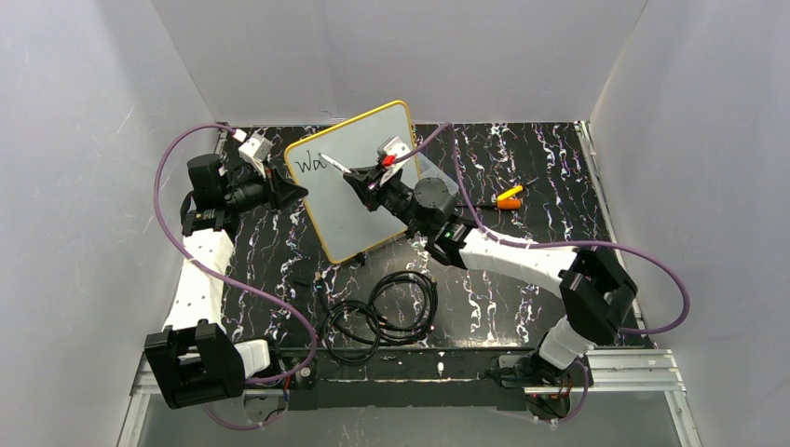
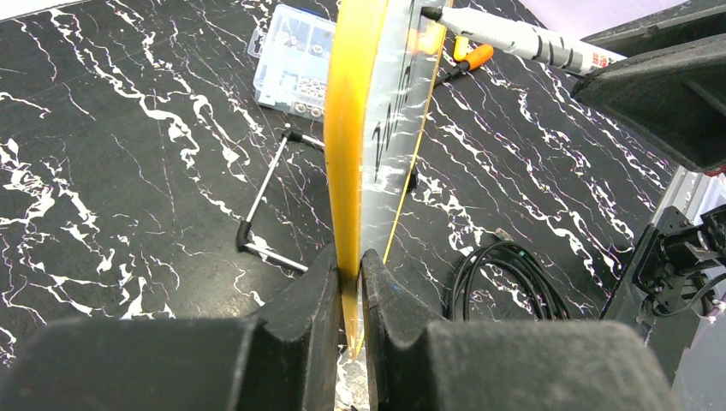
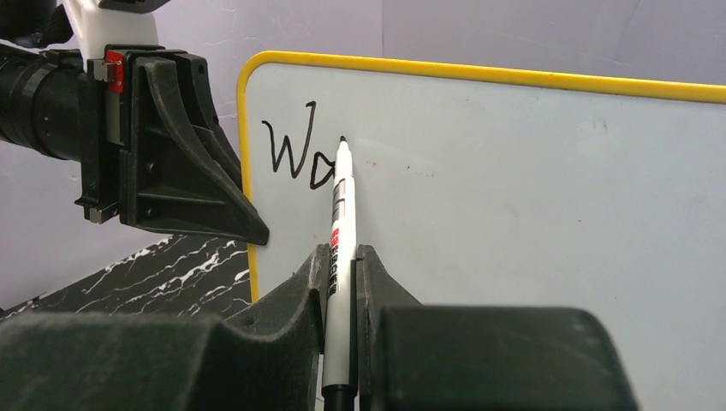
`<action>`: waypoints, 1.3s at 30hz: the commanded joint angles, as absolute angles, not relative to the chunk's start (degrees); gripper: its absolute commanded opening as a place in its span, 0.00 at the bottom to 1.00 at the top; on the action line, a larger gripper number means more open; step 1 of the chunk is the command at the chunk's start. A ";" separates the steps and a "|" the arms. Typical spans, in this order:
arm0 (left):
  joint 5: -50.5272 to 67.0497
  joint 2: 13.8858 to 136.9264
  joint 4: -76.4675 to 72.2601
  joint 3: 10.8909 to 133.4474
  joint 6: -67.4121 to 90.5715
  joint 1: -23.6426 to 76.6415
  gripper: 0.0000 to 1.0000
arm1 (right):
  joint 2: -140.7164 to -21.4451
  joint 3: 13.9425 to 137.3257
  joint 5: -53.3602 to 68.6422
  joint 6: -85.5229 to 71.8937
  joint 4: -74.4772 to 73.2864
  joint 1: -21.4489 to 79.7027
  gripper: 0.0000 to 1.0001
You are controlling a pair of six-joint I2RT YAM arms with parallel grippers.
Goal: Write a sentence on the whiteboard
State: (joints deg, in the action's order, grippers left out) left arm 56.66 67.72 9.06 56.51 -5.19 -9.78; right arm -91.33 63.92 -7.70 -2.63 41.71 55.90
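The whiteboard [image 1: 352, 228], white with a yellow frame, stands tilted up at the back middle of the table. My left gripper [image 1: 296, 193] is shut on its left edge; the left wrist view shows the jaws pinching the yellow frame [image 2: 347, 154]. My right gripper [image 1: 361, 182] is shut on a white marker [image 3: 341, 214] with its black tip on the board [image 3: 514, 188]. The sentence [image 3: 295, 154] reads only "Wa" in black at the top left. The marker tip sits at the top right of the "a". The marker also shows in the top view [image 1: 333, 164].
A clear compartment box [image 2: 295, 60] lies behind the board. An orange-handled tool [image 1: 510, 196] lies at the back right. Coiled black cables [image 1: 391, 307] lie in front of the board. The board's wire stand rests on the black marble table.
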 commanded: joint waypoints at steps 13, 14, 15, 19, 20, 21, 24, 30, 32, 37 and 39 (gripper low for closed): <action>58.36 67.15 13.45 56.34 -5.84 -9.28 0.00 | -89.69 62.02 -14.53 -2.06 41.72 55.42 0.01; 58.31 67.15 13.45 56.34 -5.82 -9.29 0.00 | -89.68 61.71 -14.36 -2.25 41.60 55.43 0.01; 58.34 67.16 13.45 56.34 -5.85 -9.28 0.00 | -89.65 61.39 -14.17 -2.47 41.51 55.46 0.01; 58.36 67.19 13.45 56.34 -5.83 -9.24 0.00 | -89.48 59.77 -13.49 -3.19 41.36 55.45 0.01; 58.36 67.20 13.45 56.32 -5.86 -9.25 0.00 | -89.40 59.47 -13.20 -3.31 41.31 55.46 0.01; 58.36 67.23 13.49 56.34 -5.86 -9.25 0.00 | -89.31 59.27 -12.93 -3.40 41.23 55.46 0.01; 58.36 67.26 13.45 56.34 -5.86 -9.31 0.00 | -89.18 58.77 -12.50 -3.64 41.05 55.46 0.01; 58.36 67.24 13.40 56.31 -5.81 -9.28 0.00 | -88.77 58.47 -12.75 -3.53 42.27 55.45 0.01; 58.36 67.24 13.41 56.33 -5.83 -9.37 0.00 | -88.84 58.77 -12.59 -3.52 43.17 55.48 0.01; 58.36 67.28 13.48 56.33 -5.86 -9.28 0.00 | -89.43 59.90 -12.77 -3.36 45.86 55.46 0.01; 58.36 67.26 13.41 56.30 -5.82 -9.30 0.00 | -89.78 60.73 -12.85 -3.26 46.33 55.46 0.01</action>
State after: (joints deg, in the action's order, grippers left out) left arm 56.36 67.72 9.06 56.51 -5.15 -9.78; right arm -90.56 58.59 -10.98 -3.42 42.11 55.94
